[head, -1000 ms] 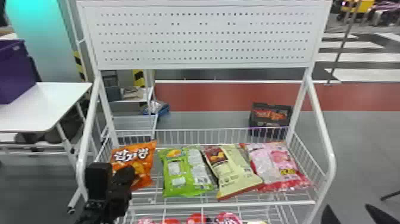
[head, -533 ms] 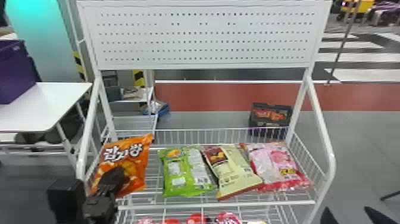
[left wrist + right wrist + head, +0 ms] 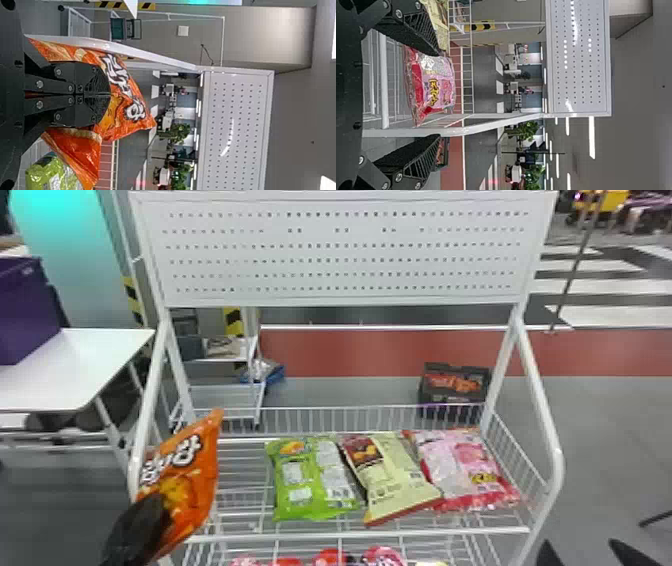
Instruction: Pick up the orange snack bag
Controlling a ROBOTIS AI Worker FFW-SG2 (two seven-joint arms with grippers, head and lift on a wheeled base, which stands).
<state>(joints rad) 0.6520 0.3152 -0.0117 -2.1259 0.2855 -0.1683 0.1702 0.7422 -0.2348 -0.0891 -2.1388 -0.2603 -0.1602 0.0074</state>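
Left gripper pinches orange snack bag; white lettering.

A gray floor, crossed by 1 red strip, runs behind a white wire rack topped by 1 pegboard. At the left, a white table bears a purple box. Strip lights glow on the ceiling.

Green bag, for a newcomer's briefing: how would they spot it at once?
Below the white pegboard sits a wire shelf. The green bag lies there, just left of the cream bag; its bright green wrapper sets it apart from that and the pink bag.
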